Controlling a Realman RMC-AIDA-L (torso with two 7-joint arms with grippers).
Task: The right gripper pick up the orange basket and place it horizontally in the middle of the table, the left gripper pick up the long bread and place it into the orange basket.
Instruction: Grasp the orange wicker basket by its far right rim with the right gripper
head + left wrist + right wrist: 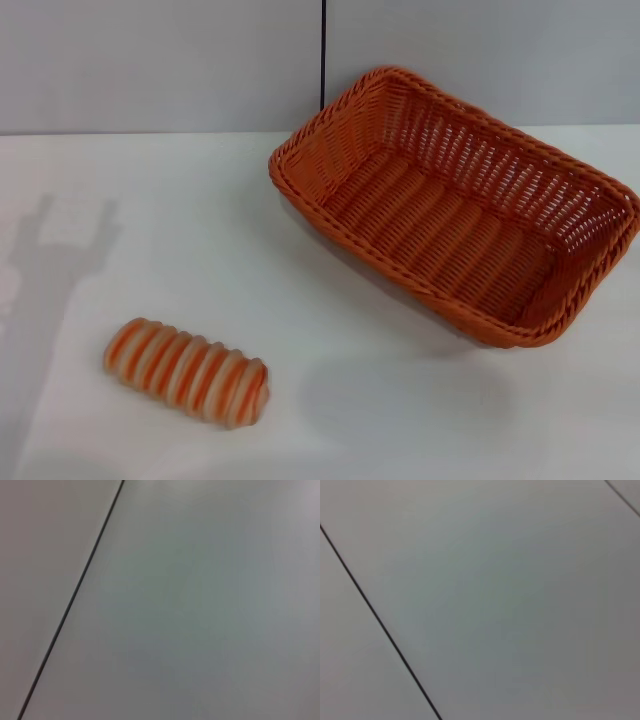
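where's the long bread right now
In the head view the long bread lies on the white table at the robot's near left, apart from the orange basket, which sits farther back to the right. It is not in the basket.

Bare lab-like test bench: plain white table (200, 230), grey panelled wall (150, 60).

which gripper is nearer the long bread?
Likely left, though neither gripper is in view: a claw-shaped shadow lies on the table left of the long bread; nothing of the right.
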